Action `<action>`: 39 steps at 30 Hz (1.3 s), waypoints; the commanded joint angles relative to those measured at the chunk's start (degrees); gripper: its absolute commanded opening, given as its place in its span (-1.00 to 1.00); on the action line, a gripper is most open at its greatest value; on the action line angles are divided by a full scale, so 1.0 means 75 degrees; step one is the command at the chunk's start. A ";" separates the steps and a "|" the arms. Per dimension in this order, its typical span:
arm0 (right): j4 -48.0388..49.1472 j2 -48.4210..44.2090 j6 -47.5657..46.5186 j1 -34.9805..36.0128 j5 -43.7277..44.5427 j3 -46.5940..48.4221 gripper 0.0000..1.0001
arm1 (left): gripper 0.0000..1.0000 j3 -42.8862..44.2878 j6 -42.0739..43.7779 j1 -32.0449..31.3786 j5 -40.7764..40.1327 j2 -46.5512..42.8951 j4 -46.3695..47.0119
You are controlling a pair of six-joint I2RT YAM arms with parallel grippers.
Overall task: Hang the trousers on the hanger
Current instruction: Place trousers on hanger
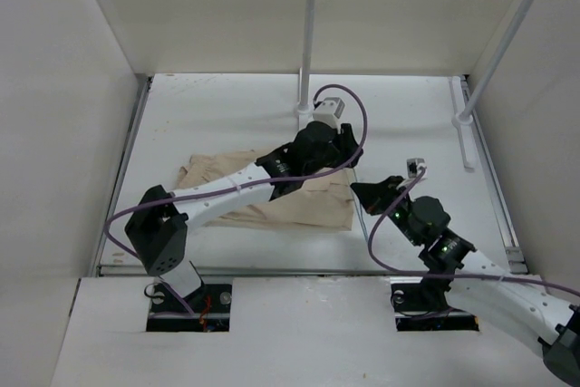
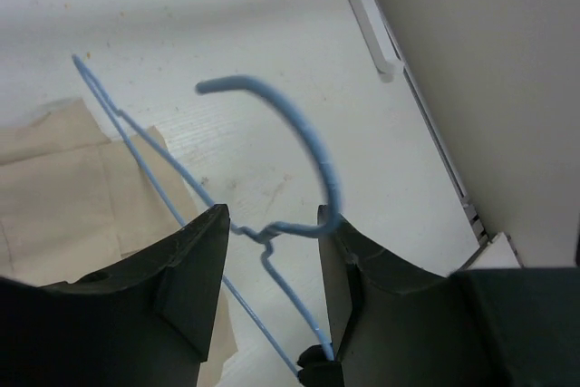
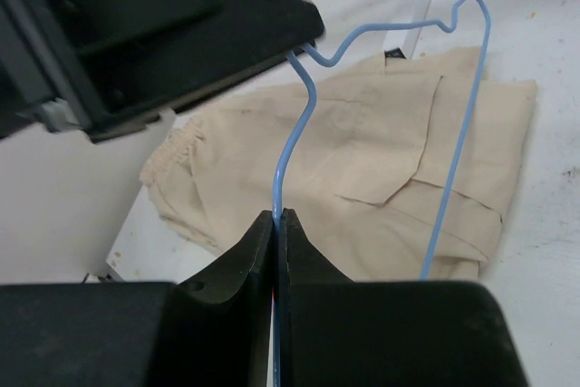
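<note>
Tabletop [image 1: 408, 124] carries the trousers [image 1: 313, 206], beige and folded flat, lying beneath the left arm and below both claws. Only the right wrist view shows their gathered waistband and a pocket flap. The hanger [image 2: 237, 82], thin blue wire, can just be made out from above; the 2 wrist views show it raised over the trousers. The right claw [image 3: 279, 219] is clenched on its wire. The left claw [image 2: 272, 224] stands released, jaws apart, straddling the twisted neck under the hook, with 1 finger touching the wire.
</note>
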 commanded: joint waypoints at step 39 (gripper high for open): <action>-0.1862 0.1050 -0.1332 -0.0042 0.1401 0.1870 0.07 | -1.00 0.1484 0.1607 -0.0629 -0.1410 0.0371 -0.0913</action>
